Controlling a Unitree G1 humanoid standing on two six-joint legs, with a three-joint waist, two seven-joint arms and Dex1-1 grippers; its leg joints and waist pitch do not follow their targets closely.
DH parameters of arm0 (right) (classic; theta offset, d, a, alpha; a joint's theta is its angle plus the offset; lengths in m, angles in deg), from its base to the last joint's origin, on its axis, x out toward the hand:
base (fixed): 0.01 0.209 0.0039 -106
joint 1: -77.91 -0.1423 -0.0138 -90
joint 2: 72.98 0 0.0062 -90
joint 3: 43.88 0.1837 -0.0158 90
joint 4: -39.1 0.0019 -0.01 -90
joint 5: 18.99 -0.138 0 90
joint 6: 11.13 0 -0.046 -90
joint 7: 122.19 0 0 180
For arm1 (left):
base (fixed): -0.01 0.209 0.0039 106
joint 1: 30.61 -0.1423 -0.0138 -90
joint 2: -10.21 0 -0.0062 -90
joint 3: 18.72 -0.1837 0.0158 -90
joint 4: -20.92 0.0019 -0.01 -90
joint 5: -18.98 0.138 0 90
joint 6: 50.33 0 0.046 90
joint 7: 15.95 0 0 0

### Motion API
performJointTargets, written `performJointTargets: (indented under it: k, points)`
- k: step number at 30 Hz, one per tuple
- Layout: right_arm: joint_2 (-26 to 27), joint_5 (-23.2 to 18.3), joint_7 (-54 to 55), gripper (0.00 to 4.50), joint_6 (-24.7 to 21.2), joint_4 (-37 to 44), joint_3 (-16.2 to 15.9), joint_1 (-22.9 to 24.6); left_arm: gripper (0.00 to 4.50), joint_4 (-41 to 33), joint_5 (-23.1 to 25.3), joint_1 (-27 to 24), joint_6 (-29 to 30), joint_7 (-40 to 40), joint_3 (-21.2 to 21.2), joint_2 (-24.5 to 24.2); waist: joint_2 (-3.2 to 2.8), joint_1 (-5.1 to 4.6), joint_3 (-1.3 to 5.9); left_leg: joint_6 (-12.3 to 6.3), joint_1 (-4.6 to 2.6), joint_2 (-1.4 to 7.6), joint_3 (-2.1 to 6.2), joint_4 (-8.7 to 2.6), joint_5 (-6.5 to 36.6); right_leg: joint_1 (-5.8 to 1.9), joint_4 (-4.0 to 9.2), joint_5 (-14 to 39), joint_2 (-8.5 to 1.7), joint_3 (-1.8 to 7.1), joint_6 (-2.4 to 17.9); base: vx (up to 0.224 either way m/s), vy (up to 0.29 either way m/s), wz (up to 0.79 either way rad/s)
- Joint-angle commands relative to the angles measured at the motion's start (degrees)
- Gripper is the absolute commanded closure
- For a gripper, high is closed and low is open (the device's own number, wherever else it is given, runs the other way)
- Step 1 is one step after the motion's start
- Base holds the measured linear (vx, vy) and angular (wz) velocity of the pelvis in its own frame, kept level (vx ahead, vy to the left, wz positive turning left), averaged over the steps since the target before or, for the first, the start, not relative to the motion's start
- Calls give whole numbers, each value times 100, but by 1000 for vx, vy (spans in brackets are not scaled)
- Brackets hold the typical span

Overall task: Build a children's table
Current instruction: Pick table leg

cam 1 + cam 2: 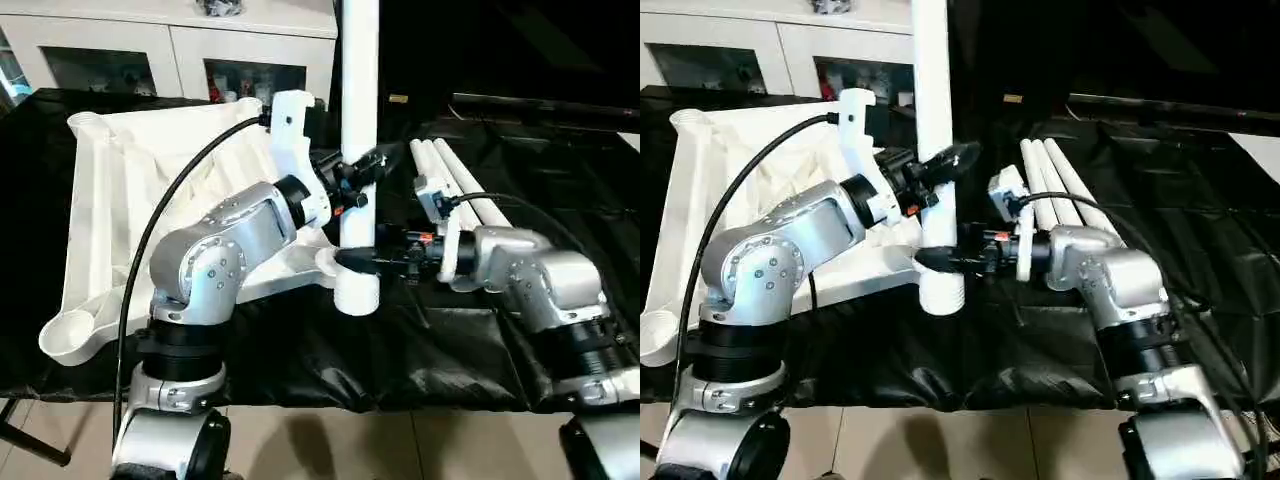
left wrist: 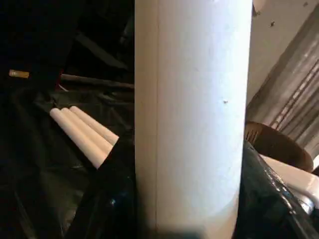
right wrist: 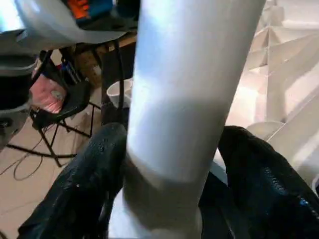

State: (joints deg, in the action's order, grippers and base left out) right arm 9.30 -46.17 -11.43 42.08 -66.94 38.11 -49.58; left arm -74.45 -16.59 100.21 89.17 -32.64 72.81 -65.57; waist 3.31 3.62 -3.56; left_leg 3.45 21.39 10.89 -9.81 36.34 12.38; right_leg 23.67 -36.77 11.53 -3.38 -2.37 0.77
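From the left eye, you see the tabletop lying ribbed side up on the black-draped desk, toward your left. One leg is held upright in the air, its lower end free. Your left hand pinches that leg partway up; your right hand is open around it lower, just above the free end. Three more legs lie side by side on the desk behind your right arm, touching one another.

From the right eye, the white cabinet stands behind the desk.

In the left wrist view, the upright leg sits between your two black fingers, pressed on both sides, with the spare legs beyond.

In the right wrist view, open black fingers stand on both sides of the leg, with the ribbed tabletop close behind.
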Motion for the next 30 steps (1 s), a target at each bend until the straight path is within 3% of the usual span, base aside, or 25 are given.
performJointTargets:
  k: [1,13,24,26,30]
  points:
    - [-124,70,-133,124,-50,22,-122,-51,266,-75,14,26,-74,-120,-99,-11,82,26,438,-489,-33,195,18,-356,-257,-400,349,22,-399,239,1498,0,0,0]
    - [-62,137,-224,124,-18,-233,-190,-124,266,-311,-155,-77,63,-415,-284,-29,110,16,429,-451,-37,203,17,-357,-193,-402,343,14,-401,243,1571,0,0,0]
    - [-61,128,-306,124,-52,-205,-200,-91,266,-353,-155,-108,93,-558,-378,-94,95,15,431,-412,-37,203,21,-358,-171,-409,338,-9,-399,243,1580,0,0,0]
    - [-58,123,-314,162,-59,-205,-202,-85,266,-371,-171,-120,109,-587,-402,-109,99,16,430,-393,-41,200,21,-357,-139,-409,342,38,-400,245,1564,0,0,0]
    - [-51,108,-359,180,-82,-187,-216,-69,266,-388,-177,-132,122,-616,-428,-127,103,15,426,-384,-43,203,23,-362,-101,-405,345,113,-397,242,1541,0,0,0]
